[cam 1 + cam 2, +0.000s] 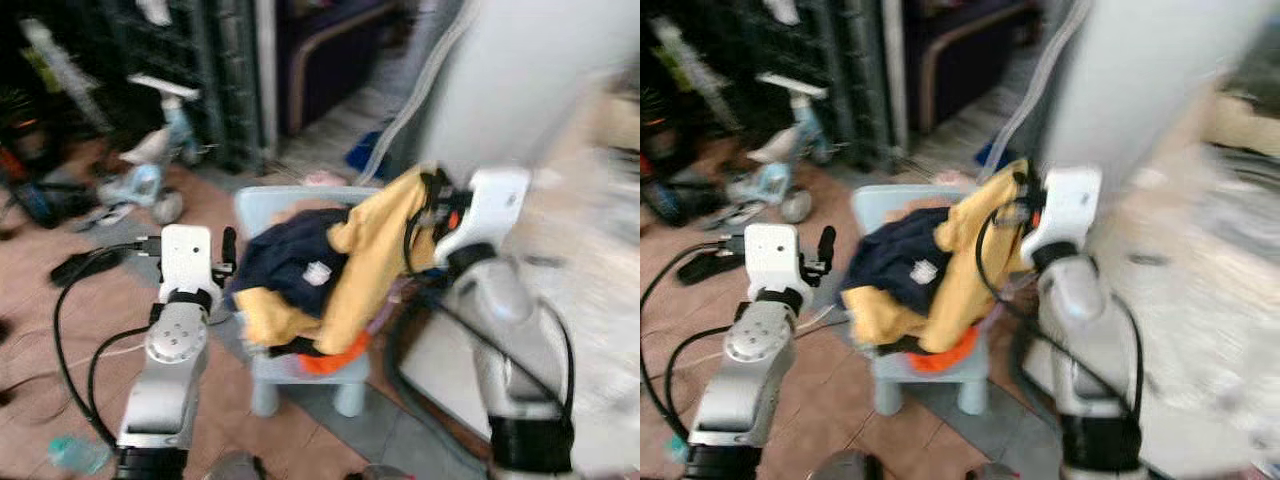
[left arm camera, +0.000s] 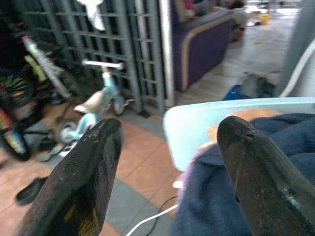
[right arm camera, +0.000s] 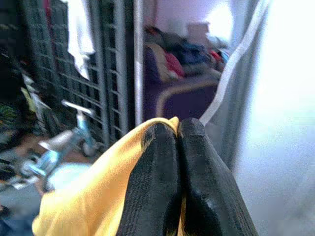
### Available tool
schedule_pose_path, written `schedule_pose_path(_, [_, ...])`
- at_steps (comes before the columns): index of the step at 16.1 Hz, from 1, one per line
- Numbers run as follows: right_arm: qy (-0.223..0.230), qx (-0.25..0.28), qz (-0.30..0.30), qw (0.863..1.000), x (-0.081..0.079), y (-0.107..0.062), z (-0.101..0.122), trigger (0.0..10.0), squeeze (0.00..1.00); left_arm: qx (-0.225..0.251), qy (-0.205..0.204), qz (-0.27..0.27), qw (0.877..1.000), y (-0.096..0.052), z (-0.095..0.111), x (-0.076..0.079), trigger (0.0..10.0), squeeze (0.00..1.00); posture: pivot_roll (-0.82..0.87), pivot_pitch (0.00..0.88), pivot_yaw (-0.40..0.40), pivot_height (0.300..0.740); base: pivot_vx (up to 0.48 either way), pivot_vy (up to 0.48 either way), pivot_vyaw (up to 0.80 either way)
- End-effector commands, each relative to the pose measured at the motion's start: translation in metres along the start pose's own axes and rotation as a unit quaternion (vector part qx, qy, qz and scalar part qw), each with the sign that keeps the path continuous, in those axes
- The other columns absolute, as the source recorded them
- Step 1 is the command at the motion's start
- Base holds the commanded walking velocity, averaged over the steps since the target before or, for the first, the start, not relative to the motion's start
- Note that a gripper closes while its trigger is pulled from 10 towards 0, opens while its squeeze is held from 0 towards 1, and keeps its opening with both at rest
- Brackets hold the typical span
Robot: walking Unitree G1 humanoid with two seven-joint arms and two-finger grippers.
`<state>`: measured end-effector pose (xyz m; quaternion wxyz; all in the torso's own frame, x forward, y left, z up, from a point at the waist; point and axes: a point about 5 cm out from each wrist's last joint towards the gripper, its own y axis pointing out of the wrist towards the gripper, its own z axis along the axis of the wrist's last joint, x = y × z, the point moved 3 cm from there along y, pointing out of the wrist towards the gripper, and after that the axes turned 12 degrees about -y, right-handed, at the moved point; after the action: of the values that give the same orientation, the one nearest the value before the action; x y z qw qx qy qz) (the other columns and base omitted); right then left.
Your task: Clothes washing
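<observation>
A pile of clothes lies on a small light-blue chair (image 1: pixel 258 205): a navy garment (image 1: pixel 290 262), a yellow garment (image 1: pixel 375 250) and an orange piece (image 1: pixel 335 358) beneath. My right gripper (image 1: pixel 434 196) is shut on an upper corner of the yellow garment (image 3: pixel 93 191), lifting it at the pile's right side; its fingers (image 3: pixel 162 187) are pressed together over the cloth. My left gripper (image 1: pixel 229 247) is open at the pile's left edge, its fingers (image 2: pixel 83 182) spread beside the navy garment (image 2: pixel 221 206) and the chair back (image 2: pixel 197 123).
A child's blue tricycle (image 1: pixel 150 170) and a dark metal gate (image 1: pixel 215 70) stand to the back left. Black and white cables (image 1: pixel 70 330) trail over the tiled floor. A white appliance wall (image 1: pixel 530 80) and hose rise at right. A purple sofa (image 2: pixel 202 39) sits behind.
</observation>
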<state>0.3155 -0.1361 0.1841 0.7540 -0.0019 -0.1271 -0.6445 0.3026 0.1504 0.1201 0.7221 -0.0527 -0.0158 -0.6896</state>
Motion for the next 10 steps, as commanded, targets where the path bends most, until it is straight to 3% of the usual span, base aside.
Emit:
schedule_pose_path(1, [-0.008, 0.014, -0.005, 1.0, 0.003, -0.0005, 0.009, 10.0, 0.0, -0.004, 0.002, -0.012, 1.0, -0.0013, -0.003, 0.006, 10.0, 0.0, -0.02, 0.0, -0.006, 0.74, 0.0, -0.262, -0.73])
schedule_pose_path(6, [-0.018, 0.024, -0.01, 0.999, 0.0082, 0.0067, 0.0152, 10.0, 0.0, -0.008, -0.001, -0.012, 1.0, -0.0022, -0.0058, 0.0061, 10.0, 0.0, -0.02, 0.0, -0.013, 0.74, 0.0, -0.289, -0.71])
schedule_pose_path(10, [-0.023, 0.027, -0.013, 0.999, 0.0106, 0.008, 0.0167, 10.0, 0.0, -0.012, -0.002, -0.011, 1.0, -0.0034, -0.0079, 0.0059, 10.0, 0.0, -0.02, 0.0, -0.012, 0.74, 0.0, -0.291, 0.0])
